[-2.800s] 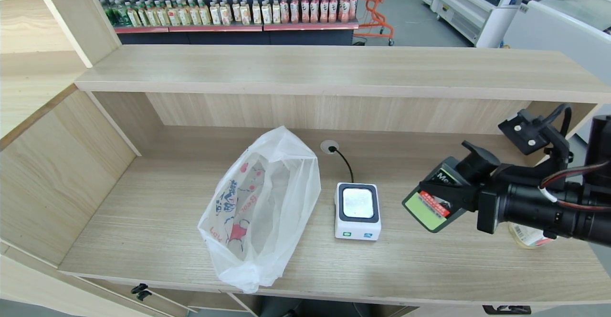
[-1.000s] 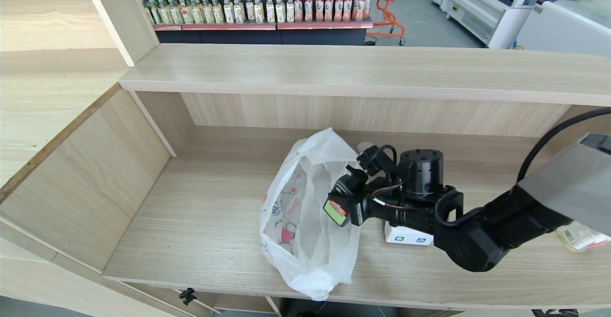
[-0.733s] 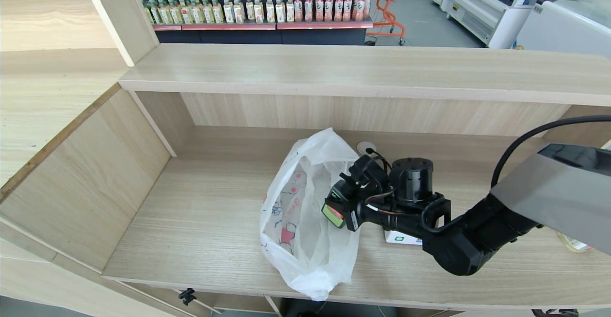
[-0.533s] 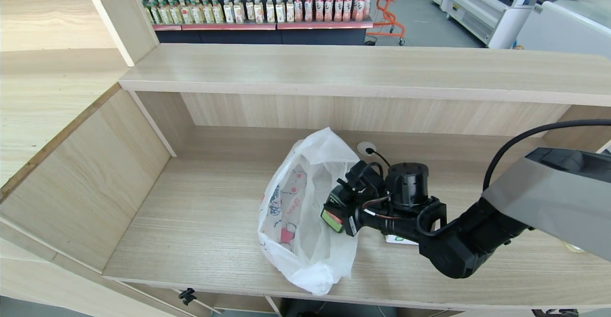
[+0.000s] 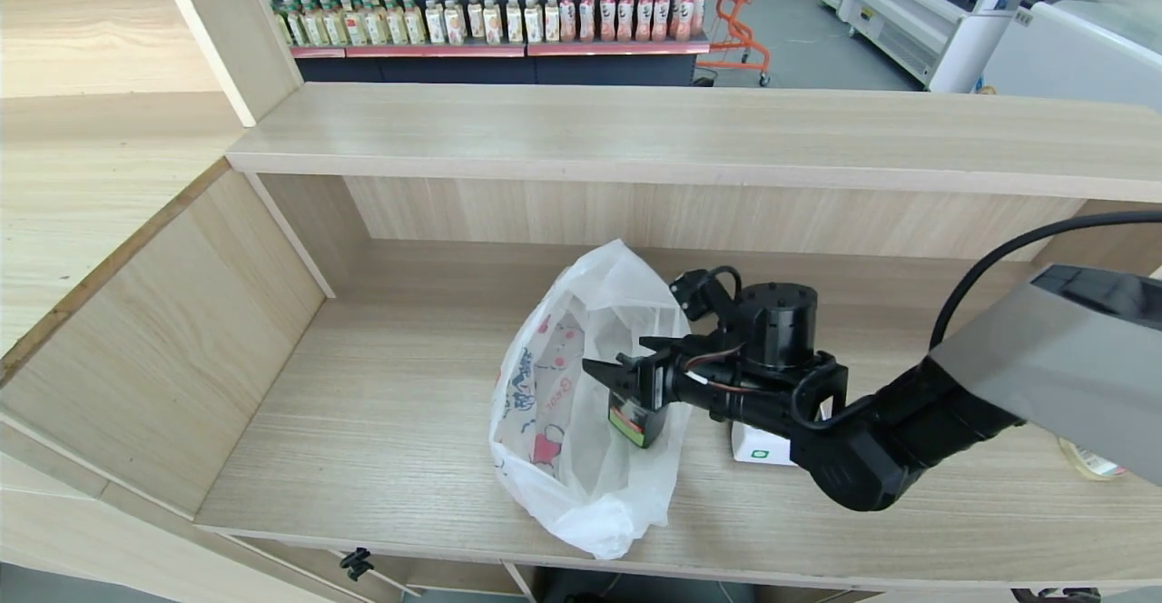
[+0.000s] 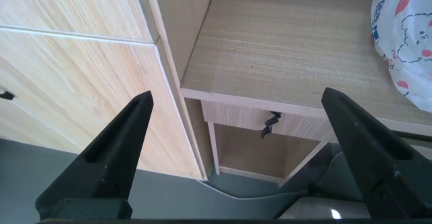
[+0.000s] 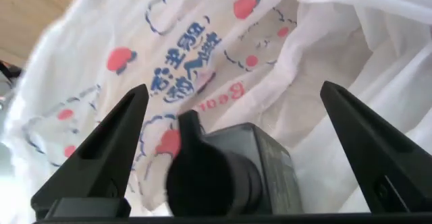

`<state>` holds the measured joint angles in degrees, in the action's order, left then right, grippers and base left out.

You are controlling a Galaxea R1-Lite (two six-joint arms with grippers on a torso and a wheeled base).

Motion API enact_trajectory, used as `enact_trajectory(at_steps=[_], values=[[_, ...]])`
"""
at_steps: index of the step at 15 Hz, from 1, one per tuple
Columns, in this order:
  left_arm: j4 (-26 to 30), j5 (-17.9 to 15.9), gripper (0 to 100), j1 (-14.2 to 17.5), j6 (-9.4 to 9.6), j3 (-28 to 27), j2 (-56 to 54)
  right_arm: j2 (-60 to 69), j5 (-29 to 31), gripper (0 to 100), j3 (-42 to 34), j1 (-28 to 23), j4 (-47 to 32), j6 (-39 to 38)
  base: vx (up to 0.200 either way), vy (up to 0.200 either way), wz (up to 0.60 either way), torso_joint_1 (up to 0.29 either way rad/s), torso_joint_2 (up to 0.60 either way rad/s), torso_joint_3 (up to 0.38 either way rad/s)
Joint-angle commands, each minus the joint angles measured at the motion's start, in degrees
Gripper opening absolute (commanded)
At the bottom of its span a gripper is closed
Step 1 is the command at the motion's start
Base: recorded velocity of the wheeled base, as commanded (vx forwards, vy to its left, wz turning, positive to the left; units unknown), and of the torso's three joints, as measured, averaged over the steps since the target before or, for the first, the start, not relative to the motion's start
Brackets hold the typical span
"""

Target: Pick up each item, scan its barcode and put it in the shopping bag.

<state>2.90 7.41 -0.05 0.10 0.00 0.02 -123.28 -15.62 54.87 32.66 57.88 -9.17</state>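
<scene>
On the desk (image 5: 408,421) I count one shopping bag (image 5: 563,458), one item (image 5: 634,422), one scanner (image 5: 761,447) and one bottle (image 5: 1086,465). Two claws are in sight.

The item is a dark, box-like container with a black round cap (image 7: 202,177) and a label in green and red. It is inside the mouth of the shopping bag (image 7: 202,62), just at 6 o'clock of the right claw (image 5: 615,354). I cannot tell if it already rests on the bottom of the bag.

The right claw (image 7: 234,88) is spread wide over the bag's opening and grips nothing. Its two fingers stand well apart from the item on both sides.

The left claw (image 6: 237,94) is also spread wide and is empty. It hangs off the front edge of the desk, with the shopping bag (image 6: 405,42) off to one side.

The bag is thin white plastic, half see-through, printed with red and blue cartoon figures, and it stands open towards 3 o'clock.

The white scanner sits at 3 o'clock of the bag, near it. The right arm crosses over it and hides most of it. The bottle lies at far 3 o'clock, half hidden under the same arm.

At 12 o'clock, behind the desk's raised ledge, a store shelf (image 5: 490,51) carries a long row of drink bottles (image 5: 490,20). An orange cart (image 5: 737,4) stands at 1 o'clock.
</scene>
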Motion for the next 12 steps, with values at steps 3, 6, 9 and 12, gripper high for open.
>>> enact_trajectory(at_steps=[3, 6, 9, 12], values=[[0.0, -0.03, 100, 0.05, -0.01, 0.0, -0.02, 12.8, -1.79, 100, -7.06, -3.39, -3.48, -5.77, 0.0, 0.0, 0.0, 0.0, 0.0, 0.0], [0.0, -0.03, 100, -0.04, -0.01, 0.0, -0.02, 33.11, -5.92, 100, -17.25, -7.08, -11.47, -7.0, 0.0, 0.0, 0.0, 0.0, 0.0, 0.0], [0.0, 0.06, 100, 0.05, -0.01, 0.0, -0.02, 48.84, -4.6, 100, -20.42, -13.5, -28.61, -1.47, 0.0, 0.0, 0.0, 0.0, 0.0, 0.0], [0.0, 0.06, 100, 0.05, -0.01, 0.0, -0.02, 53.85, -1.87, 100, -23.49, -16.22, -32.04, 1.08, 0.0, 0.0, 0.0, 0.0, 0.0, 0.0]])
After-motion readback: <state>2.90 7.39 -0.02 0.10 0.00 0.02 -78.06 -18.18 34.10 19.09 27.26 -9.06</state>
